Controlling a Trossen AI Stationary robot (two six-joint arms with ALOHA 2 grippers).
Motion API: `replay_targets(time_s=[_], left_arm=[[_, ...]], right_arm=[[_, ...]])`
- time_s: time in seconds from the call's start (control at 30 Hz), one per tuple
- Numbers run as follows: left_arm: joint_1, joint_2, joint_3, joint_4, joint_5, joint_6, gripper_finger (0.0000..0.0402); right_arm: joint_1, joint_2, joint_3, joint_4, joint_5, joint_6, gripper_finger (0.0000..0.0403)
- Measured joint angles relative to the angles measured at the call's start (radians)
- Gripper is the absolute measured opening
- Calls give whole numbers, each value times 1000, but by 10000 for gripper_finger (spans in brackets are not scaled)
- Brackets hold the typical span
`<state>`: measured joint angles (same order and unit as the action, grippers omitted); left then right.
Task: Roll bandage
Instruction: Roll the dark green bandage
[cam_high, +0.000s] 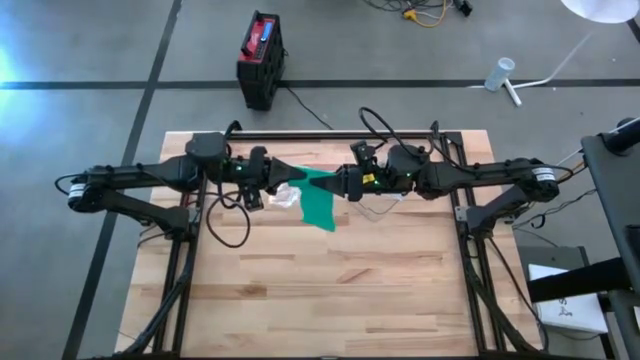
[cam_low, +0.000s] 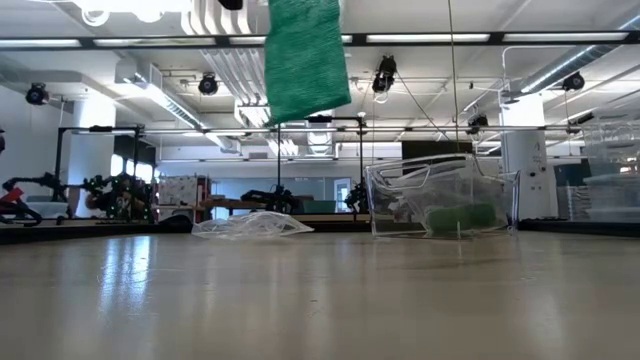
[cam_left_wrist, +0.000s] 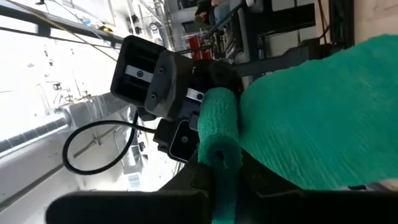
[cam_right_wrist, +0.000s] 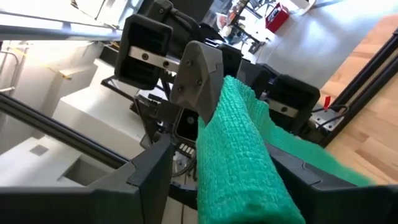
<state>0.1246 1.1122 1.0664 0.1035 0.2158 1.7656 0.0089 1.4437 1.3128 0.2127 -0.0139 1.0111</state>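
Observation:
A green bandage (cam_high: 320, 205) hangs in mid-air over the table's far middle, between my two grippers. Its upper part is rolled into a tube (cam_left_wrist: 217, 124). The loose sheet (cam_low: 305, 55) hangs below the tube, clear of the wooden table (cam_high: 330, 290). My left gripper (cam_high: 290, 180) reaches in level from the table's left and is shut on the tube. My right gripper (cam_high: 338, 186) comes level from the right and is open, one finger (cam_right_wrist: 149, 180) on each side of the tube's other end (cam_right_wrist: 236, 168). My left gripper pinches the rolled tube at its near end (cam_left_wrist: 219, 180) between its two fingers. The fingers come level from the table's left and lie along the tube. The tube sticks out ahead of them, and the loose sheet (cam_left_wrist: 311, 124) hangs slack below it, clear of the table. My right gripper straddles the tube's other end; whether a finger touches it, I cannot tell.
A clear plastic box (cam_low: 440, 205) holding a green roll (cam_low: 462, 218) stands under my right gripper. A crumpled clear wrapper (cam_low: 250, 225) lies under my left gripper. The near half of the table is bare wood.

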Motion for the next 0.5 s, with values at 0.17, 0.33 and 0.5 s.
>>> replay_targets(time_s=[0.17,0.33,0.5], left_arm=[[0,-18,0,-18,28,-28,10],[0,-27,1,-36,34,-28,10],[0,-24,1,-43,32,-23,10]], right_arm=[[0,0,0,1,-11,0,196],[0,0,0,0,-11,0,193],[0,14,0,6,-12,14,188]])
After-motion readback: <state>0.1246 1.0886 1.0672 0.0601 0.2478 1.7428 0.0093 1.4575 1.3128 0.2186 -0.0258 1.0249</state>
